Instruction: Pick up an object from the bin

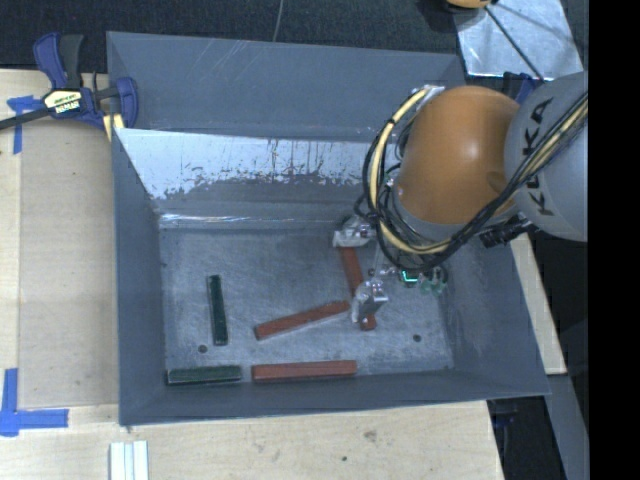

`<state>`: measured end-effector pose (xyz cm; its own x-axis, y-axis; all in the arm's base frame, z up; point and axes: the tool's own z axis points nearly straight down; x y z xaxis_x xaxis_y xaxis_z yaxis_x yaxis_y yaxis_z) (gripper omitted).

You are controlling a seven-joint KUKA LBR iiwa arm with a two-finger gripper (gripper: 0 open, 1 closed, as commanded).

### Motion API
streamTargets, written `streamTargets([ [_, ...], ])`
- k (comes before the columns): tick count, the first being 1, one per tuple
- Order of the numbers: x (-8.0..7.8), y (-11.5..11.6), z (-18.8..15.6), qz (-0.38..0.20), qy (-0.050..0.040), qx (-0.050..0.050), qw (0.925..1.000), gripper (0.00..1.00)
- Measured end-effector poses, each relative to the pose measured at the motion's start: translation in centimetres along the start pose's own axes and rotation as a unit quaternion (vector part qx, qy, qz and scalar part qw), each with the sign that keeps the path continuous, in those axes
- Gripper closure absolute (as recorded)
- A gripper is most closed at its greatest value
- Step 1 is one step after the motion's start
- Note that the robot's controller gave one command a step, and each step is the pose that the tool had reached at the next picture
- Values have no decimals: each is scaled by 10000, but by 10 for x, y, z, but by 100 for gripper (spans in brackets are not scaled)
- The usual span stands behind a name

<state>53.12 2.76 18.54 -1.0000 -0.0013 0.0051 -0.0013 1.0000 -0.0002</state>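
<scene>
Lying on the floor of the bin [135, 268], right of its middle: a short reddish-brown bar [350, 268], set steeply, upper end toward the back wall, lower end toward the front and slightly rightward. Sits directly under the gripper [362, 264], between the two silvery fingers [352, 235], which stand spread apart, one at the bar's upper end, the other beside its lower part, with the bar's tip poking out past that lower one. Cannot tell whether either finger touches the bar. Just left of the bar's lower end, touching or nearly so: a longer brown bar [300, 320], slanting down toward the left across the floor. Nearer the front wall, lying flat along it: a third brown bar [303, 371], and just left of that, end to end with a small gap, a dark green bar [205, 375]. Farther left, well apart from the gripper, resting nearly upright in the view: a second dark green bar [216, 309]. Looming above the gripper, reaching in from the right: the arm's rounded orange cover [455, 153], ringed on its left side by looped cables [378, 183] running down toward the wrist.
</scene>
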Motion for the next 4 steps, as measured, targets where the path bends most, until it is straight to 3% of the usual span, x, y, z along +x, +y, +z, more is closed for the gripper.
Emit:
streamTargets([
  [1, -2, 0, -4, 4, -41, -2, 10000, 0],
  [2, -11, 21, 102, -284, -5, 6, 9996, 100],
  [3, -11, 21, 102, -281, -5, 6, 9996, 100],
  [4, -8, 36, 24, -417, -19, 1, 9991, 0],
])
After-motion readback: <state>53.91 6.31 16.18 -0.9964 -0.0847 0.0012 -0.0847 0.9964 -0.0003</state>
